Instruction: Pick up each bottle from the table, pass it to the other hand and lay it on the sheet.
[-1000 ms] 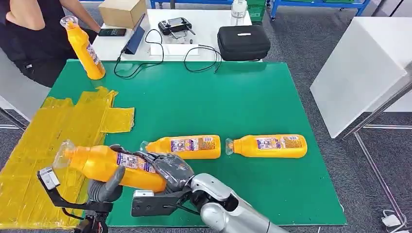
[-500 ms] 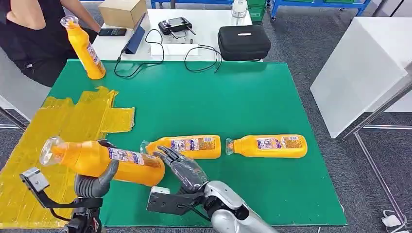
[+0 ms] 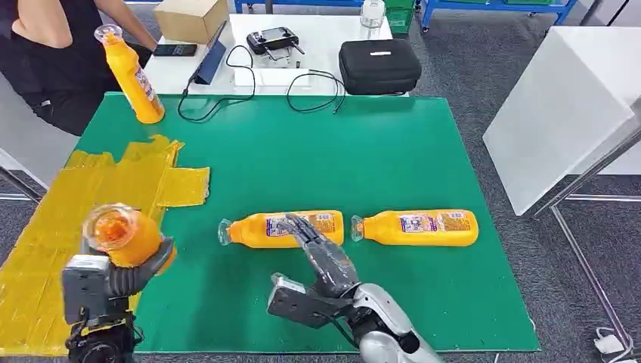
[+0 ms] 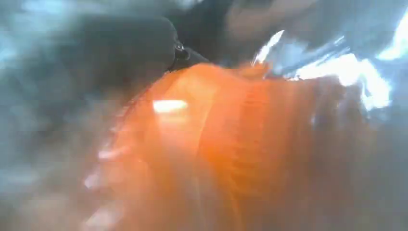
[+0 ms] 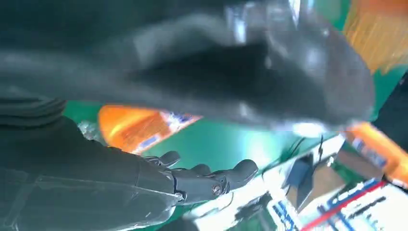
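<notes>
My left hand (image 3: 125, 272) grips an orange bottle (image 3: 121, 233) over the edge of the yellow sheet (image 3: 68, 219), its clear cap end turned toward my head camera. The left wrist view is a blur of that orange bottle (image 4: 231, 149). My right hand (image 3: 321, 253) hovers open, fingers stretched, above the green table (image 3: 340, 151) just in front of a lying orange bottle (image 3: 281, 228). A second orange bottle (image 3: 416, 228) lies to its right. In the right wrist view my right hand (image 5: 202, 180) has spread fingers, with an orange bottle (image 5: 132, 127) beyond them.
A person at the far left is beside another orange bottle (image 3: 132, 76), which stands upright at the table's back corner. Behind the green table are a black case (image 3: 378, 66), cables (image 3: 302, 87), a controller (image 3: 272, 39) and a cardboard box (image 3: 189, 19). A white table (image 3: 559, 98) stands at right.
My right hand drew away from the bottle and moved right and forward, toward the lying bottle. My left hand carried the bottle left and swung its cap end toward the camera.
</notes>
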Robot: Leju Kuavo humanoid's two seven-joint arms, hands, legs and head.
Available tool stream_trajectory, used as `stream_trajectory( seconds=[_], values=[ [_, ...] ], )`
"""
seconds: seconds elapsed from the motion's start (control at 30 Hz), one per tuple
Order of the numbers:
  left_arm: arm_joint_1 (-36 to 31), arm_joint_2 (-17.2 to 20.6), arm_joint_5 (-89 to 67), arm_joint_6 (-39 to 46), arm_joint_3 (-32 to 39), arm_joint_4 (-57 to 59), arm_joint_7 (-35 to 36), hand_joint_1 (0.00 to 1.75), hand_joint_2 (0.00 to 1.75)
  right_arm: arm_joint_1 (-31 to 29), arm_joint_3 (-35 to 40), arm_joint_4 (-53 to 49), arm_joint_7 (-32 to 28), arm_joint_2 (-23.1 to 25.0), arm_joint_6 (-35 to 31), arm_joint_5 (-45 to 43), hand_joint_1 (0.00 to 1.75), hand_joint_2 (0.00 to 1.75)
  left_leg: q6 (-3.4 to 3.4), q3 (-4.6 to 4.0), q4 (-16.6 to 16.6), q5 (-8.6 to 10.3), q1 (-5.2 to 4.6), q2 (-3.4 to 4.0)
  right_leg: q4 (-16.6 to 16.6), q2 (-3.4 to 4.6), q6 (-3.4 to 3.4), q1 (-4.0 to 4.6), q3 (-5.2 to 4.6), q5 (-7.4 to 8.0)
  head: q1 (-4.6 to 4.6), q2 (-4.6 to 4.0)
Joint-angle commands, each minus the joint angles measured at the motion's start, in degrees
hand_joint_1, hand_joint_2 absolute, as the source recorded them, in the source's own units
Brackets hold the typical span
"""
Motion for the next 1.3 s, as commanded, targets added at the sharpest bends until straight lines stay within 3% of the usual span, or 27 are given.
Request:
stream_trajectory(
  seconds=[0.03, 0.2, 0.63, 0.67, 0.7, 0.8, 0.83, 1.3],
  values=[
    [-7.06, 5.96, -18.7, 7.05, 2.86, 19.16, 3.96, 1.75, 1.75, 3.53, -6.09, -6.5, 1.19, -1.22, 1.68, 2.0, 0.0, 0.0, -0.03, 0.25, -0.15, 0.0, -0.07, -0.17, -0.05, -0.2, -0.03, -0.07, 0.23, -0.09, 0.0, 0.0],
    [-9.26, 7.59, -23.79, 7.02, 2.07, 28.14, 6.78, 1.75, 1.75, 3.39, -5.84, -5.61, 1.26, -0.75, 2.6, 1.95, 0.0, 0.0, -0.03, 0.24, -0.13, -0.01, -0.05, -0.08, -0.05, -0.12, -0.03, -0.05, 0.21, -0.07, 0.0, 0.0],
    [-9.46, 8.17, -27.06, 1.95, 0.65, 30.48, 10.85, 1.75, 1.75, 3.5, -5.72, -4.84, 1.64, 0.0, 4.03, 2.05, 0.0, 0.0, -0.06, 0.23, -0.09, -0.03, -0.05, -0.01, -0.02, -0.06, -0.04, -0.04, 0.19, -0.06, 0.0, 0.0],
    [-9.66, 8.21, -27.0, 1.73, 0.73, 30.98, 10.96, 0.0, 1.75, 3.47, -5.69, -4.82, 1.64, 0.03, 4.09, 2.05, 0.0, 0.0, -0.08, 0.34, -0.12, -0.07, -0.05, -0.02, -0.03, -0.08, -0.07, -0.03, 0.28, -0.11, 0.0, 0.0],
    [-10.23, 7.88, -26.9, 1.01, 1.67, 32.23, 12.83, 0.0, 0.0, 3.32, -5.66, -4.71, 1.79, 0.04, 4.42, 2.1, 0.0, 0.0, -0.07, 0.27, -0.09, -0.05, -0.03, 0.0, -0.03, -0.06, -0.05, -0.02, 0.22, -0.07, 0.0, 0.0],
    [-10.85, 7.89, -26.25, -0.11, 2.41, 33.31, 13.94, 0.0, 0.0, 2.9, -5.63, -4.22, 2.47, -0.21, 5.01, 2.38, 0.0, 0.0, -0.06, 0.28, -0.09, -0.04, -0.04, 0.03, -0.02, -0.02, -0.04, -0.05, 0.21, -0.05, 0.0, 0.0],
    [-11.2, 7.89, -26.58, -0.22, 2.87, 34.03, 14.63, 0.0, 0.0, 2.54, -5.95, -3.29, 3.27, -0.27, 5.61, 2.58, 0.0, 1.75, -0.08, 0.39, -0.14, -0.07, -0.04, 0.04, -0.05, -0.03, -0.06, -0.05, 0.31, -0.09, 0.0, 0.0],
    [-12.11, 7.24, -27.58, -0.64, 3.64, 35.08, 17.29, 0.0, 0.0, 0.83, -6.59, -0.04, 4.77, -0.23, 6.78, 3.15, 0.0, 1.75, -0.06, 0.26, -0.09, -0.02, -0.03, 0.05, -0.03, 0.02, -0.04, -0.02, 0.24, -0.01, 0.0, 0.0]
  ],
)
